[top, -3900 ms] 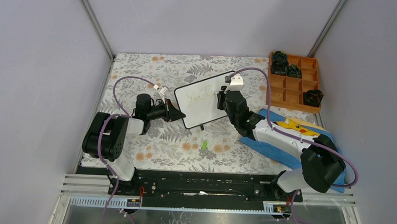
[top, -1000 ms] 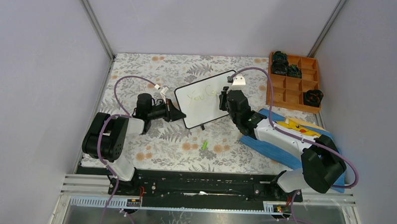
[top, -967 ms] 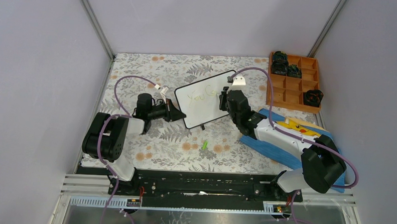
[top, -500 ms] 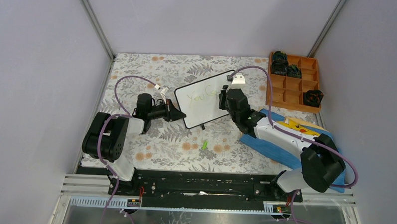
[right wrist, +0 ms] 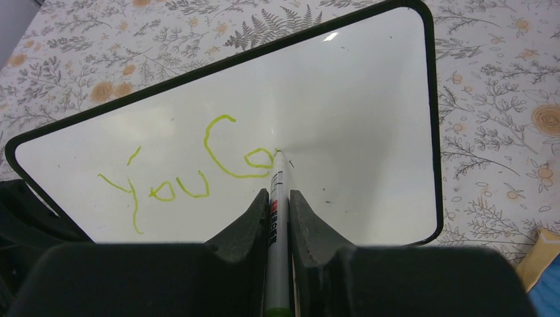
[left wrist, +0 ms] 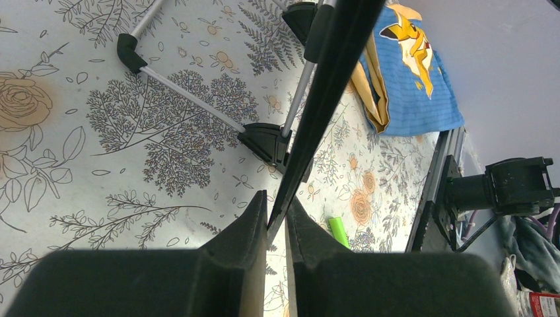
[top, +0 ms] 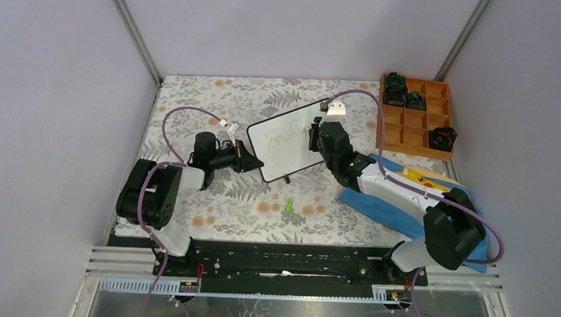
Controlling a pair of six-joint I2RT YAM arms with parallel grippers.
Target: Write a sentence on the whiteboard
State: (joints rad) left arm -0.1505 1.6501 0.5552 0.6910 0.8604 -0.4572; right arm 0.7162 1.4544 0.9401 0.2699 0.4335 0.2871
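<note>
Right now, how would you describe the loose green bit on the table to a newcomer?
Start at the whiteboard standing mid-table on the floral cloth. In front of it, toward the arm bases, lies a small bright green piece, the only plain green spot against the grey-and-orange print.

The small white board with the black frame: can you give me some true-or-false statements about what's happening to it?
The small white rectangular board with a thin black frame is blank. False: green handwriting reads about "You Co", unfinished.
The right end effector grips a slim pale marker pen whose tip touches the board. True.
The left end effector hangs open, away from the board. False: it pinches the board's edge.
A small bright-green piece lies on the floral table cover. True.
</note>
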